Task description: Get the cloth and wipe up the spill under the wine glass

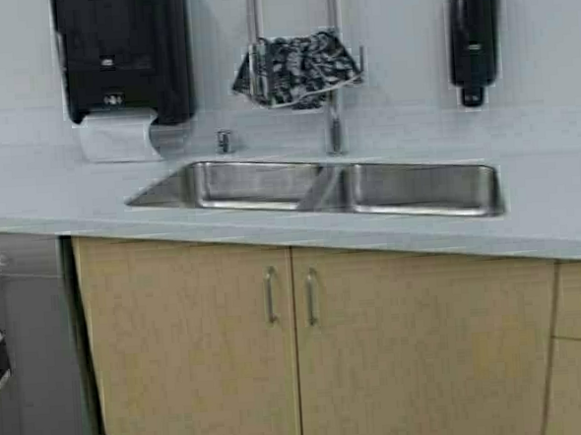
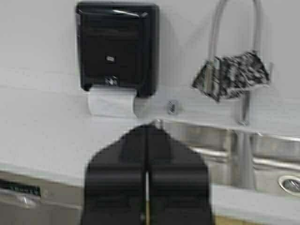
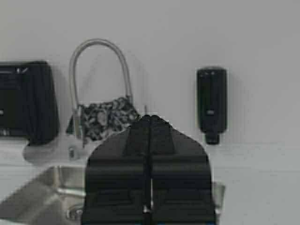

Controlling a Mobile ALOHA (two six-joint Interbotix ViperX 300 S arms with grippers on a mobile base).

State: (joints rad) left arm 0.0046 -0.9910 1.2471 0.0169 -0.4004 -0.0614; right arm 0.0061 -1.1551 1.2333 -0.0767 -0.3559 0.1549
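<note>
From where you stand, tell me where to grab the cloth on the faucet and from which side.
Grip the cloth at its lower hanging bunch, coming straight in from the front, over the sink. It is draped over the faucet against the wall, so only its front and bottom edge look free. Both tools, left and right, are shut; open one first.

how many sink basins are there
2: a left basin and a right basin, side by side in the steel sink below the faucet that holds the cloth.
</note>
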